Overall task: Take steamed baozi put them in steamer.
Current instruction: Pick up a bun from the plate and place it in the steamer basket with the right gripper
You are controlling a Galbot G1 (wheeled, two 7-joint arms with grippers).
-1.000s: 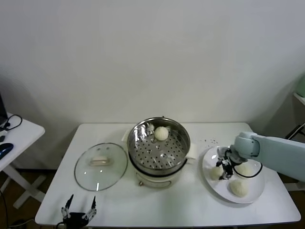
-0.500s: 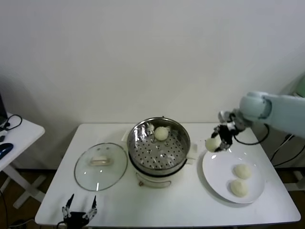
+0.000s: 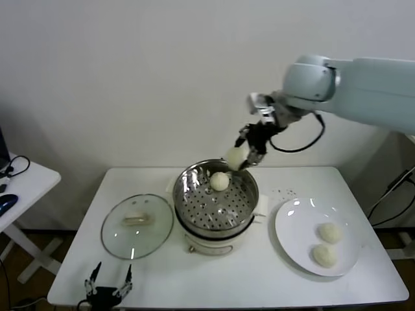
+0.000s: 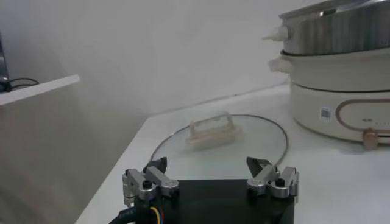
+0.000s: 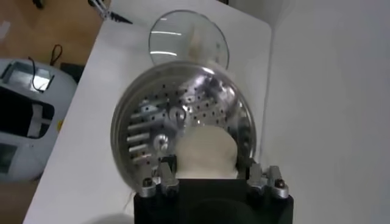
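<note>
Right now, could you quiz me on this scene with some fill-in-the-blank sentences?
1. The right gripper holds one ____ above the steamer.
2. The white plate has ____ buns left on it.
3. The glass lid lies on the table, on the steamer's ____ side.
Missing words: bun; two; left

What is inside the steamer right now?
One baozi lies on the steamer's perforated floor. The right gripper holds another baozi above the rim. The cooker base under the floor is hidden.
</note>
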